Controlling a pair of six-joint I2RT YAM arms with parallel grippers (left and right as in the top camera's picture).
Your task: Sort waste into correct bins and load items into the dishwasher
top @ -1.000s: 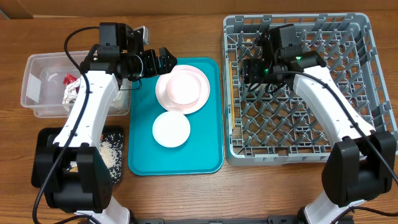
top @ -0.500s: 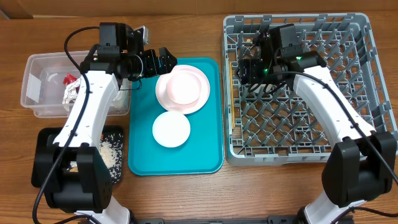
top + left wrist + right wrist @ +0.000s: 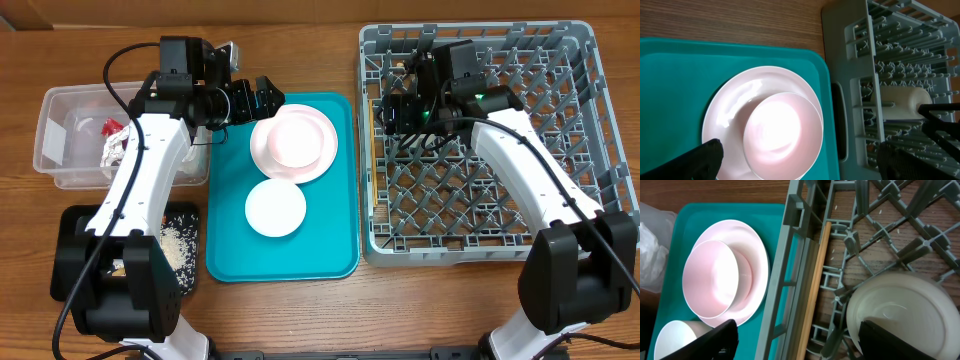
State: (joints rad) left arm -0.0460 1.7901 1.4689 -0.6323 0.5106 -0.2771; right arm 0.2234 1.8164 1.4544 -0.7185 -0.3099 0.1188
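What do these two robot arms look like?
The left arm and right arm match: smooth white tubes between chunky black joints, on black bases, with thin black cables looping alongside. The left pincer and right pincer are both black and two-fingered. A small green light glows near the right wrist.

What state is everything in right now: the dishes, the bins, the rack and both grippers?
Wide plate, flat on teal tray, bowl on it.
Stacked bowl, upright, empty.
Small dish, alone on tray.
Racked bowl, propped in dish rack.
Clear tub, holding crumpled waste.
Black tray, holding grains.
Left gripper, open.
Right gripper, open.
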